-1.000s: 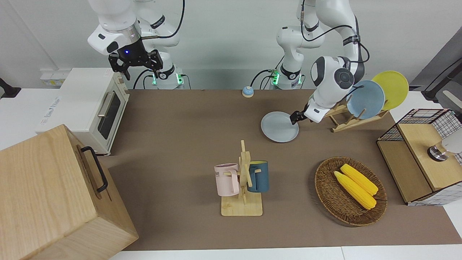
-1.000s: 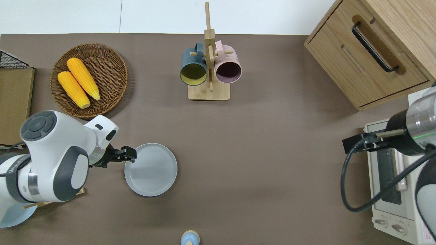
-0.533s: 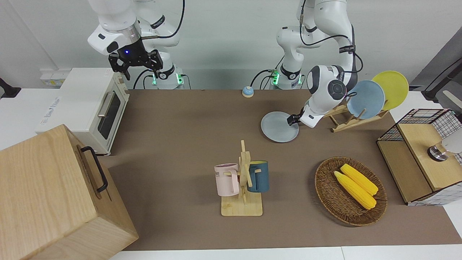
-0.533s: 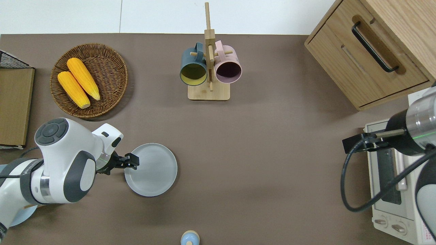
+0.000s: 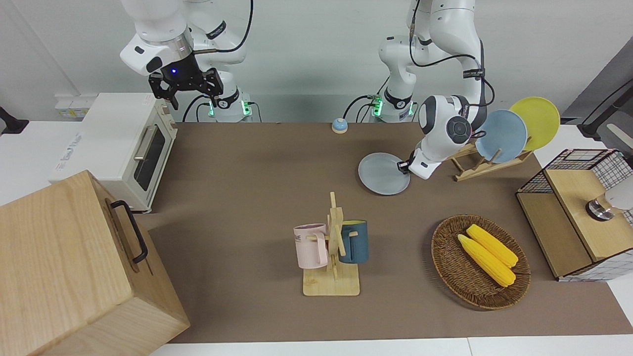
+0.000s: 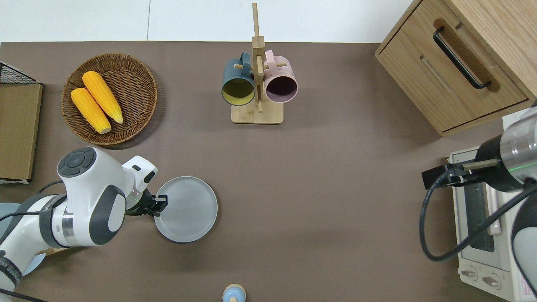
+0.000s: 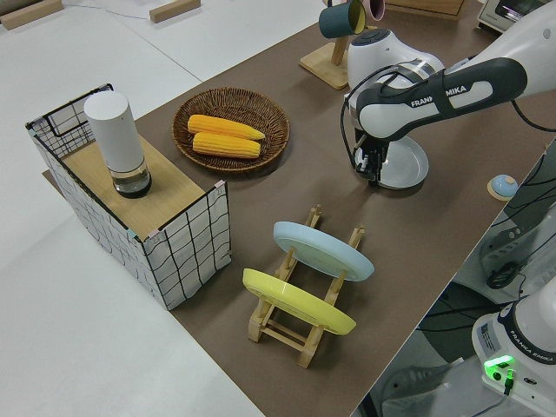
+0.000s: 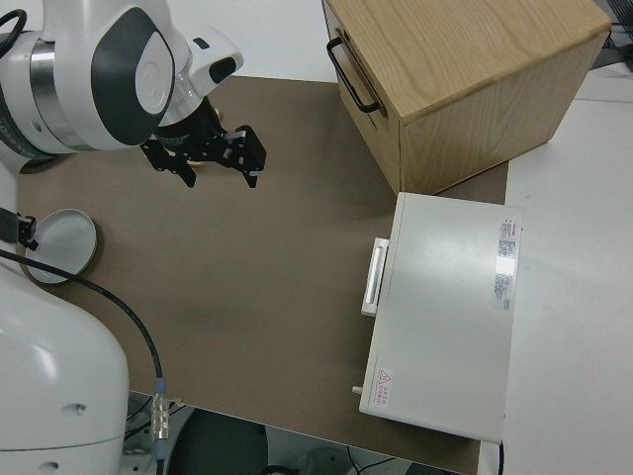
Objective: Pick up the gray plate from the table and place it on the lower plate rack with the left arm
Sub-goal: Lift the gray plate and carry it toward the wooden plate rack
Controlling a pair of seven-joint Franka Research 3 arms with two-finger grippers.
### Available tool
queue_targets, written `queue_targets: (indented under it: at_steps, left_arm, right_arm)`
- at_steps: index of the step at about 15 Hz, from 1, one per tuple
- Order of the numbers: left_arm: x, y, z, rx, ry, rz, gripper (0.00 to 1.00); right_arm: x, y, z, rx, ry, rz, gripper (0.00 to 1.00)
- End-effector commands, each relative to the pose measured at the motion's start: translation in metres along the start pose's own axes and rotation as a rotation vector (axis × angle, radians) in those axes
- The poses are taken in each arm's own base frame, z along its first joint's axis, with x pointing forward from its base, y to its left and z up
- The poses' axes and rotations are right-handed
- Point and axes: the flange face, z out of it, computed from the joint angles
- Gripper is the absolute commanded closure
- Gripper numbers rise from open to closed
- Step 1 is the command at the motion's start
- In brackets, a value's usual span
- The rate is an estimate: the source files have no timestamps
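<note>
The gray plate [image 5: 383, 174] lies flat on the brown table [image 5: 257, 168]; it also shows in the overhead view [image 6: 186, 209] and the left side view [image 7: 407, 163]. My left gripper [image 5: 403, 165] is low at the plate's rim, on the side toward the left arm's end of the table [image 6: 160, 201]. The light wood plate rack [image 5: 474, 170] stands beside the plate toward that same end. It holds a sky-blue plate [image 5: 500, 136] and a yellow plate [image 5: 535, 122]. My right gripper [image 5: 185, 91] is parked and open.
A mug stand [image 5: 335, 247] with two mugs and a wicker basket [image 5: 445, 257] with two corn cobs stand farther from the robots. A wire crate [image 5: 578, 212], a toaster oven [image 5: 121, 148], a wooden cabinet [image 5: 74, 267] and a small blue bell [image 5: 339, 125] are also here.
My left arm's wrist has swung in toward the gray plate and the gripper has settled at its rim. The plate stays on the table. The right arm has not moved.
</note>
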Motion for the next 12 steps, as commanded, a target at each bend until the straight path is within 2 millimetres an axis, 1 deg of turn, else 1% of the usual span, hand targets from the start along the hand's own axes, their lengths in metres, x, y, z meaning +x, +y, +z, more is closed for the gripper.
queue_targets:
  at_steps: [1, 3, 5, 7, 9, 10, 11, 12]
  left_arm:
    - [0.003, -0.005, -0.004, -0.015, 0.010, -0.015, 1.00]
    - [0.005, -0.008, -0.018, -0.020, 0.011, -0.016, 1.00]
    - [0.008, -0.012, -0.045, -0.024, -0.006, -0.020, 1.00]
    - [0.012, -0.020, -0.076, -0.032, -0.017, -0.034, 1.00]
    - [0.012, -0.025, -0.104, -0.034, -0.022, -0.050, 1.00]
    - [0.010, -0.025, -0.114, -0.024, -0.028, -0.050, 1.00]
    - [0.009, -0.029, -0.127, -0.015, -0.027, -0.058, 1.00]
    - [0.009, -0.047, -0.149, 0.009, -0.024, -0.081, 1.00]
  right_arm:
    - [-0.003, 0.004, -0.004, 0.003, -0.005, 0.004, 0.011]
    - [-0.003, 0.004, -0.004, 0.003, -0.005, 0.004, 0.011]
    - [-0.004, 0.003, -0.004, 0.003, -0.005, 0.003, 0.013]
    - [-0.003, 0.004, -0.004, 0.003, -0.005, 0.004, 0.011]
    - [-0.004, 0.003, -0.004, 0.003, -0.005, 0.003, 0.011]
    - [-0.004, 0.003, -0.004, 0.003, -0.005, 0.003, 0.011]
    - [-0.003, 0.004, -0.004, 0.003, -0.005, 0.004, 0.013]
    - [-0.004, 0.003, -0.004, 0.003, -0.005, 0.003, 0.013]
